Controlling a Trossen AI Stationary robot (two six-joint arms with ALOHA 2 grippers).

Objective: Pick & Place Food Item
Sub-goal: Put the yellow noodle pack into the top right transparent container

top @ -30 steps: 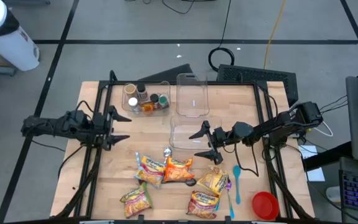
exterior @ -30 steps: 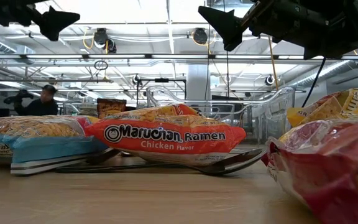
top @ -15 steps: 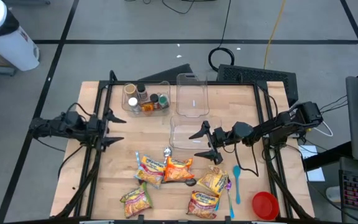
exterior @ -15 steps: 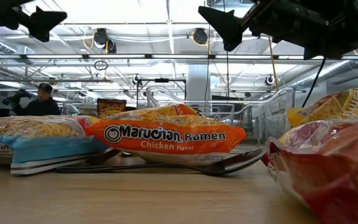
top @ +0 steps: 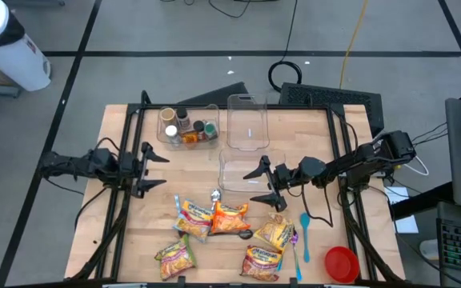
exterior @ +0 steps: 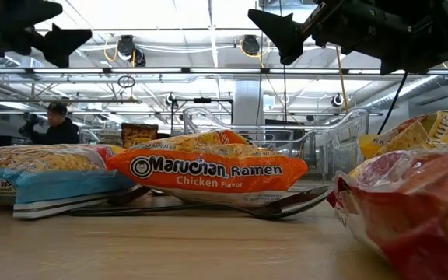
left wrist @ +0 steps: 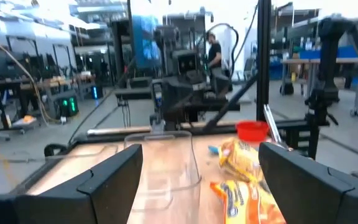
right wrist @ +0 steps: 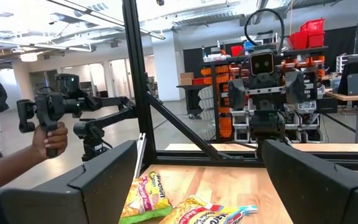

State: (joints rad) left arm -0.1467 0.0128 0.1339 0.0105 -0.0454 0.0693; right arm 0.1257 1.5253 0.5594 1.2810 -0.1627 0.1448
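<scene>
Left gripper [top: 152, 166] has moved in over the surface [top: 310, 132] edge since 0.5 s ago, after first pulling back; jaws spread, nothing between them. Right gripper [top: 261, 182] unchanged, hanging over the near edge of the clear bin [top: 234, 171], jaws spread and empty.

Ramen packs lie in a cluster at the front of the surface: orange pack [top: 230, 218] touching a yellow one [top: 194, 217], two more on the right [top: 274, 232] [top: 261, 261], one front-left [top: 175, 255]. None is gripped.

Hard to read: the spoon [top: 217, 199] is partly under the packs; in the low view the orange pack [exterior: 208, 171] blocks most of what's behind it, and the red-and-yellow pack [exterior: 411, 194] is cut off by the frame edge. Spice jars [top: 184, 126] in the rear tray are too small to identify.

Open room: bare wood between the left gripper and the clear bin, also along the left side of the surface. Second clear container [top: 248, 122] sits behind the bin. Blue spoon [top: 304, 233] and red bowl [top: 342, 263] at front right, apart from the packs.
</scene>
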